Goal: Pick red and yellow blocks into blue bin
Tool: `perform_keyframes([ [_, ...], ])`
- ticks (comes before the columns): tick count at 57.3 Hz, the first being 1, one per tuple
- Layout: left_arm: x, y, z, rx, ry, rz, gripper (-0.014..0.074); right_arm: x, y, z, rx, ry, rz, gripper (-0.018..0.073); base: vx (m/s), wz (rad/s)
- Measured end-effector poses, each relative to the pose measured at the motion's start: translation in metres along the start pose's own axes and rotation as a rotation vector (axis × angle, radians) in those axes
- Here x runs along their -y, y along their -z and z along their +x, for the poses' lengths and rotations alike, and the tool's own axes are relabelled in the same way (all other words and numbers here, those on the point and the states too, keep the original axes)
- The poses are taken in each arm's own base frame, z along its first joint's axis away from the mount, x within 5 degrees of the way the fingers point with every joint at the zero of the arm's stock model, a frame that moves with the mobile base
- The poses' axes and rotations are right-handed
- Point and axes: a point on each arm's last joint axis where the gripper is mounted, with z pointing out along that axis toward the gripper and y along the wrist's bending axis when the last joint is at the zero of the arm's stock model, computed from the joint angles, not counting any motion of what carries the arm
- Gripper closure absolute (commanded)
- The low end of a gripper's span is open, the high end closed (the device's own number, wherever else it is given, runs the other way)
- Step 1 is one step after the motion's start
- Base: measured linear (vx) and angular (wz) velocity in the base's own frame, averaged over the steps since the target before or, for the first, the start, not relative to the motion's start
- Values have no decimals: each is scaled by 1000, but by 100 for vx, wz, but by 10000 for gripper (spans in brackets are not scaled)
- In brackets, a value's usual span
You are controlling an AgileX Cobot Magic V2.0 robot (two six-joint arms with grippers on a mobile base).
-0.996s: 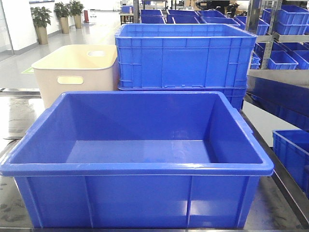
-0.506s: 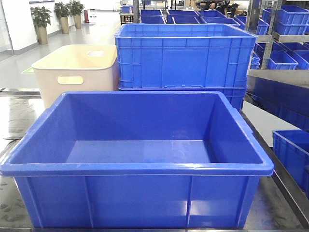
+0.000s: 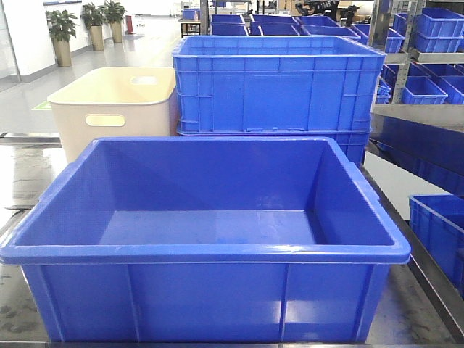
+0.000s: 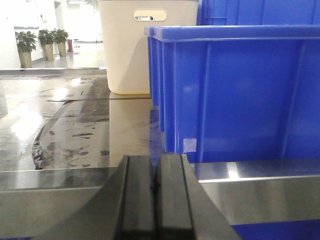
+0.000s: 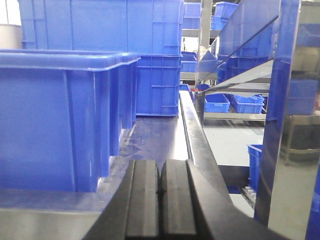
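Sitting at the front of the metal table (image 3: 14, 304), the blue bin (image 3: 206, 254) is showing only a bare floor inside, with the beige tub (image 3: 112, 109) and a ribbed blue crate (image 3: 279, 83) standing behind it; the left gripper (image 4: 156, 187) and right gripper (image 5: 161, 187) are each staying clenched, fingers pressed together, low beside the bin's outer walls; no blocks are showing

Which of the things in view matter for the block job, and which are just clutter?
For the job:
- blue bin, empty inside
- left tool, shut
- right tool, shut
- red and yellow blocks: not visible in any view

Just lying about:
- beige tub behind the bin
- ribbed blue crate beside it
- potted plants
- shelved blue crates
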Motion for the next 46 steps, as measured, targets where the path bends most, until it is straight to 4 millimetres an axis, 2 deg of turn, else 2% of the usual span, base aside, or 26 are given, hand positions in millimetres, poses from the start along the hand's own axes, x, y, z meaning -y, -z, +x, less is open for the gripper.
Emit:
perform_keyframes([
  [46,0,0,0,0,1,0,597,0,0,0,2,-2,0,570,0,0],
])
